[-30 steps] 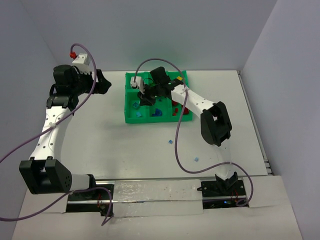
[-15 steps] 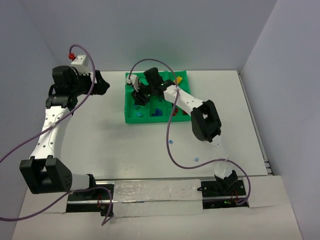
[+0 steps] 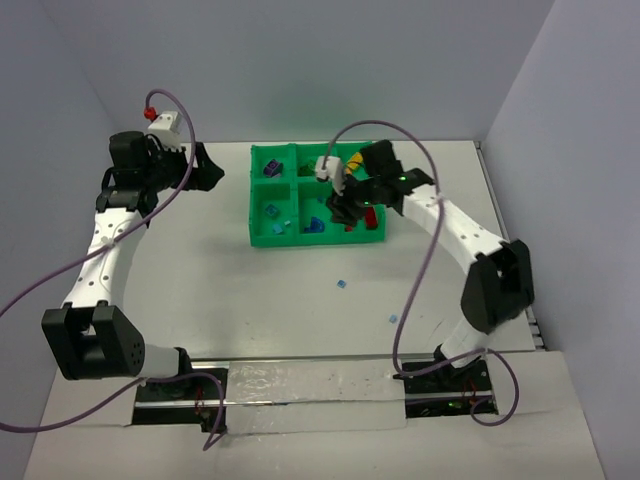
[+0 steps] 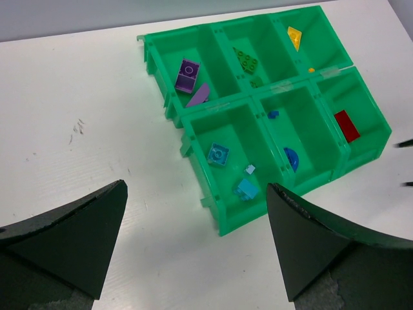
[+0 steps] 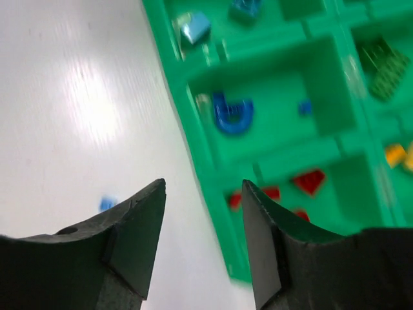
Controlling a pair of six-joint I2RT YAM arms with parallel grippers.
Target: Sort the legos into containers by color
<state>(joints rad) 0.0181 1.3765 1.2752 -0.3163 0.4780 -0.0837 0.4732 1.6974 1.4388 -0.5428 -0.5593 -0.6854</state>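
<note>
— since our right claw (image 3: 348, 207) was pinched nearly closed a second ago, what do we see now?
— its jaws have parted and nothing sits between them. through the gap, its wrist view shows only the tray (image 3: 290, 240) and bare table (image 3: 220, 300). the arm has also swung from the tray's left half to the near right corner, above the reds (image 5: 308, 181).
— so we've dropped one off?
— we think so, though we can't tell which bin took it.
— and the left claw (image 3: 205, 166)?
— spread wide, empty, hanging off the tray's left side, apart from it.
— where are the legos?
— mostly sorted. purples (image 4: 188, 75), greens (image 4: 246, 60) and yellows (image 4: 294, 37) fill the back row. light blues (image 4: 218, 154), blues (image 4: 291, 158) and reds fill the front. two light blue bits lie loose on the table: one (image 3: 342, 284) near the tray's front wall, the other (image 3: 392, 319) nearer our bases, well apart from it.
— then we're close to done?
— we judge so. both belong in the front left bin. they're tiny and flat, so our pinch could slip off them.
</note>
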